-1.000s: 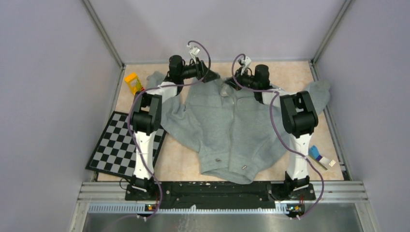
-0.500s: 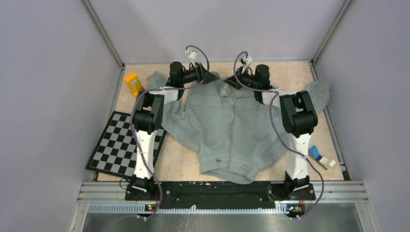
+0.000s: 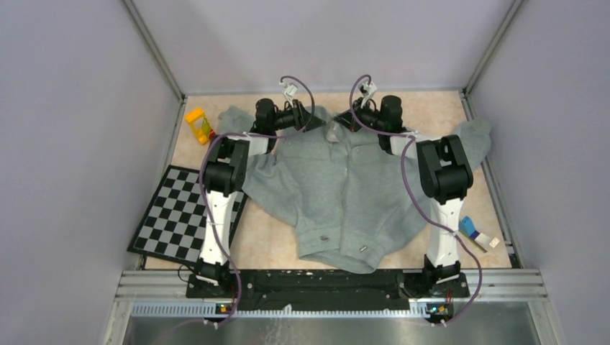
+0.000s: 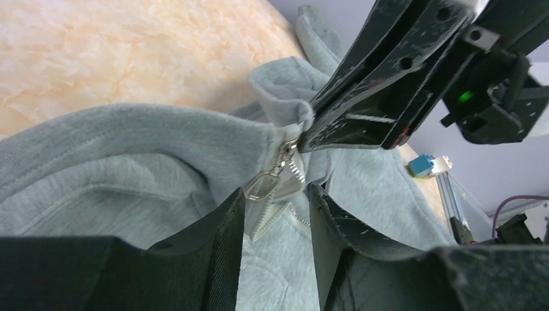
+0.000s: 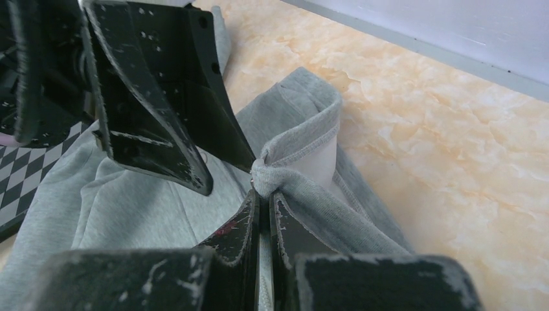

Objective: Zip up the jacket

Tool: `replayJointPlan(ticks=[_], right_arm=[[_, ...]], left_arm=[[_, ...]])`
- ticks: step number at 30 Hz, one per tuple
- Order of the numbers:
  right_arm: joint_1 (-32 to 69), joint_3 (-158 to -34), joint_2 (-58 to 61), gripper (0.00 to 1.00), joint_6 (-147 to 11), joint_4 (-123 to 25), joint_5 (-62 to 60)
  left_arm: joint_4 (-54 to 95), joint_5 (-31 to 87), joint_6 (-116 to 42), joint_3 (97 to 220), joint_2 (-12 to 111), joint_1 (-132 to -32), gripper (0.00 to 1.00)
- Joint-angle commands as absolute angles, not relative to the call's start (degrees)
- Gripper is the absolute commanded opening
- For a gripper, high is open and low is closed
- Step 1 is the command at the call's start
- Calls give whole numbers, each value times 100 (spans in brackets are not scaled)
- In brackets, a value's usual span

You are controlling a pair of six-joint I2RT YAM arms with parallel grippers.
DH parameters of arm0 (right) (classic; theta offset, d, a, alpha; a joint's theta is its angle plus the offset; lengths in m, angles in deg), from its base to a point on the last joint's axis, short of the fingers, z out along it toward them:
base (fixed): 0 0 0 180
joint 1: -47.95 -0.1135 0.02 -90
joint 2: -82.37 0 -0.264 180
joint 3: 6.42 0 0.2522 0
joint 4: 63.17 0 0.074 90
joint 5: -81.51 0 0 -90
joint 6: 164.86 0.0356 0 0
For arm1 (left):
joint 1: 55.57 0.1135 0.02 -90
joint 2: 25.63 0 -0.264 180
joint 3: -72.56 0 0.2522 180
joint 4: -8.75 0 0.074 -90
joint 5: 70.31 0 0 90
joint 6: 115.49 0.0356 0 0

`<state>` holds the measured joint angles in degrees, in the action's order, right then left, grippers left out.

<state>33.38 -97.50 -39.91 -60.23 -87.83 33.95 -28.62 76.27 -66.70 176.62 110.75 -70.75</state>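
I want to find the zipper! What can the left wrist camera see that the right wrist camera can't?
Only the left wrist camera shows the silver metal zipper pull, sitting between the fingers of the open left tool, plus a small blue-and-white block. Only the right wrist camera shows a corner of the black-and-white checkered board. Both show the grey fleece jacket, the beige marbled tabletop, and the right tool pinched shut on the jacket's bottom hem.
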Motion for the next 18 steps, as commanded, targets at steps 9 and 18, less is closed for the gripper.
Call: replayJointPlan(ticks=[9, 18], right_arm=[[3370, -9740, -3922, 0, -5918, -9413, 3586], [3372, -9736, -3926, 0, -5912, -9425, 3590]], left_arm=[[-2083, 7570, -5909, 18361, 11341, -7318, 55], [-1982, 7528, -5889, 18498, 11395, -7402, 41]])
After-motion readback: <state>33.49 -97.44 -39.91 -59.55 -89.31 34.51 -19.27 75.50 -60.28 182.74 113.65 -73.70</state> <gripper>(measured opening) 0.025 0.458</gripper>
